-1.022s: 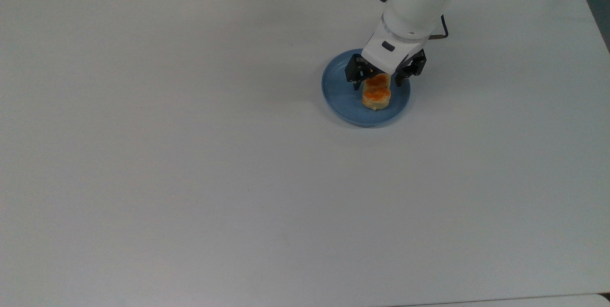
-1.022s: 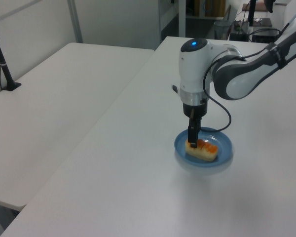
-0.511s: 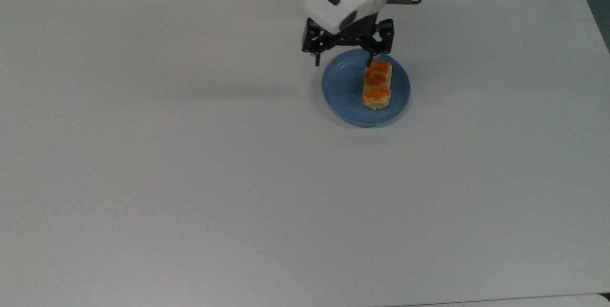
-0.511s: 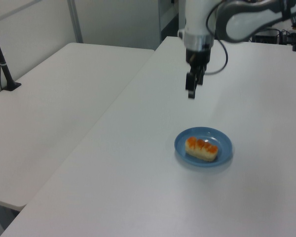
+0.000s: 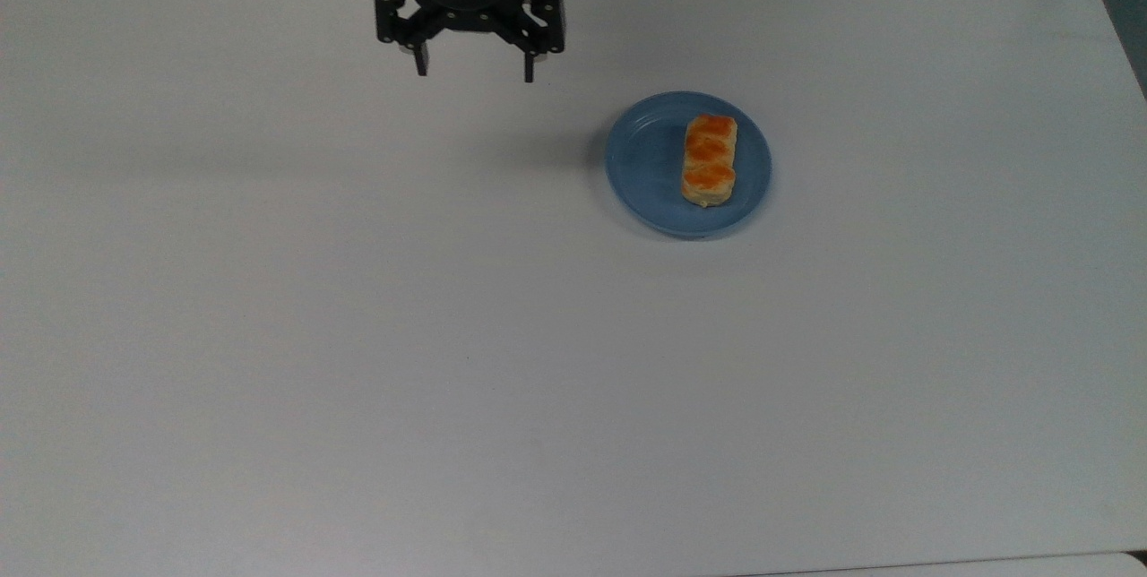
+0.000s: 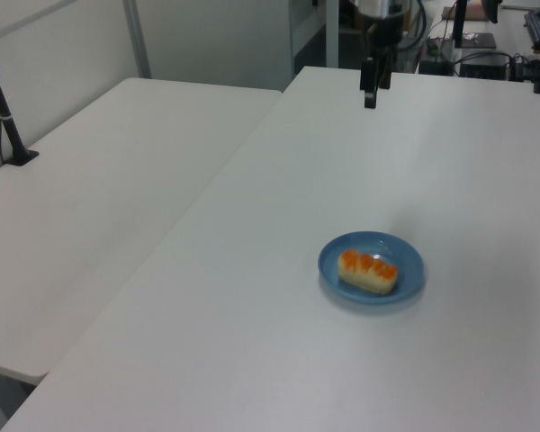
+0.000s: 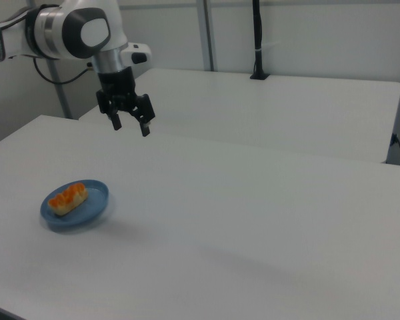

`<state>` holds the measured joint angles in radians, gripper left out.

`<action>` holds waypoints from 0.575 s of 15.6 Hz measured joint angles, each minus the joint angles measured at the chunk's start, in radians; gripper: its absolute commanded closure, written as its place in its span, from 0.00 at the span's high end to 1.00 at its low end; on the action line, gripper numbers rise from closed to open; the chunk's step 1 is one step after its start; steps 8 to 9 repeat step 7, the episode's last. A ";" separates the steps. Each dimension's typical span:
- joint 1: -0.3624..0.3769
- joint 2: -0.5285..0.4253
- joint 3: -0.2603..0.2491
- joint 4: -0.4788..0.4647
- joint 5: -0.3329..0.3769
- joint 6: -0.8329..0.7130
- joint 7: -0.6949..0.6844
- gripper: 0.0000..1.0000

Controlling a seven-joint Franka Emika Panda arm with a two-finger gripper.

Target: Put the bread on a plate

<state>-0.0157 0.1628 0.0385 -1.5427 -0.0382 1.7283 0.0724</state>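
Top view: the bread [image 5: 710, 159] is lying on the blue plate [image 5: 643, 167], well apart from the gripper [image 5: 473, 73], which is hanging above the white table [image 5: 448, 335] with fingers [image 5: 529, 68] spread wide, gripping nothing.

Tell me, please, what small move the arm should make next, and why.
Probably none beyond holding clear of the table: the bread already lies flat inside the plate, and the gripper hangs open and empty, well off to the top view's left of the plate.
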 measured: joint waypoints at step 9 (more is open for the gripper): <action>-0.006 -0.001 -0.039 0.014 0.030 -0.006 -0.012 1.00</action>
